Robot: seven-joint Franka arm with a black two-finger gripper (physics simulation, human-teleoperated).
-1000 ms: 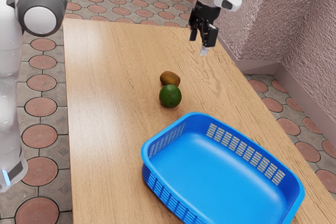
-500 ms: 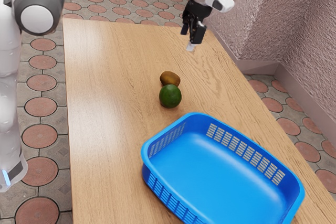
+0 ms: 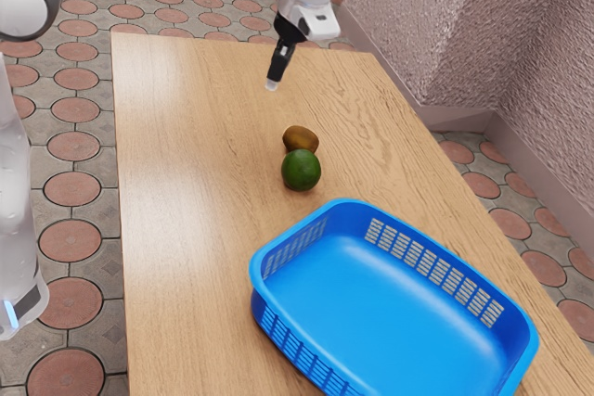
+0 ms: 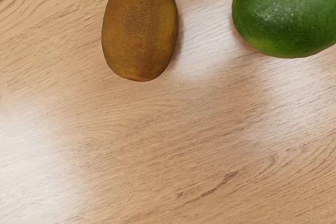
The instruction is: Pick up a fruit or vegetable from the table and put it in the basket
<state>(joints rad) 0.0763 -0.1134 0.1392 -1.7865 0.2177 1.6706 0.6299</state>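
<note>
Claw above desk, cannot tell whether clenched or released | brown fruit on desk, near claw | green fruit slightly farther from claw | blue basket farthest from claw

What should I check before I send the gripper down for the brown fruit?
1. Brown fruit lying on the table: ok.
2. Space between it and the green fruit: ok, wood shows between them in the wrist view.
3. Gripper lined up over the brown fruit: not ok, the fruit sits well off the wrist view's middle.
4. Basket upright, its open top facing up: ok.
5. Brown fruit steady against rolling if nudged: cannot tell.
</note>
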